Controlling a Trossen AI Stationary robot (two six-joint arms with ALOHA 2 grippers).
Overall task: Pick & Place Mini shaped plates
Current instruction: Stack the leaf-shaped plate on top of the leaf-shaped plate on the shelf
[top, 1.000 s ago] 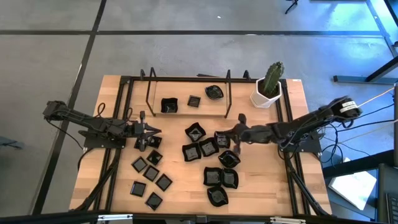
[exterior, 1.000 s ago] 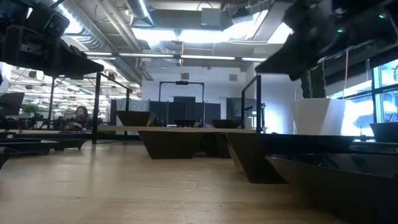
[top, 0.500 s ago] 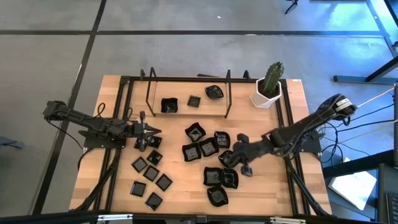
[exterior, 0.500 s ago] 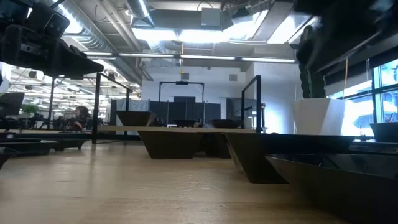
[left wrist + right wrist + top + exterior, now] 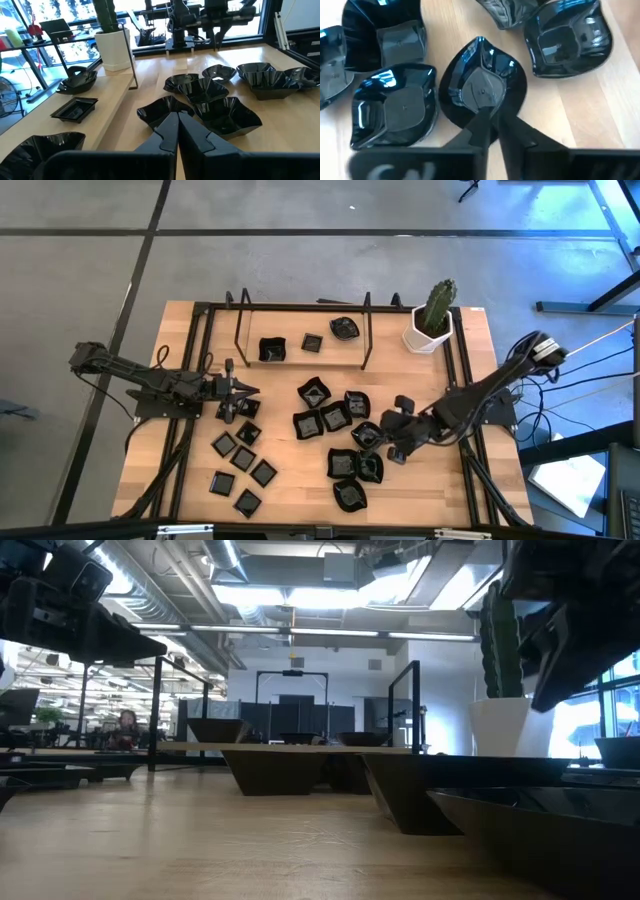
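Black plates (image 5: pixel 345 445) crowding right tool (image 5: pixel 378 442)

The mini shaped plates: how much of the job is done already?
Three mini shaped plates lie inside the black frame at the table's far side. The right hand is down over a rounded plate. The left hand waits, shut. Most plates lie on the table.

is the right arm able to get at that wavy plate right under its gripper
Probably yes. The right gripper hangs directly over the wavy plate, fingers together, nothing above it. Neighbouring plates crowd its rim, so spreading the fingers may nudge them.
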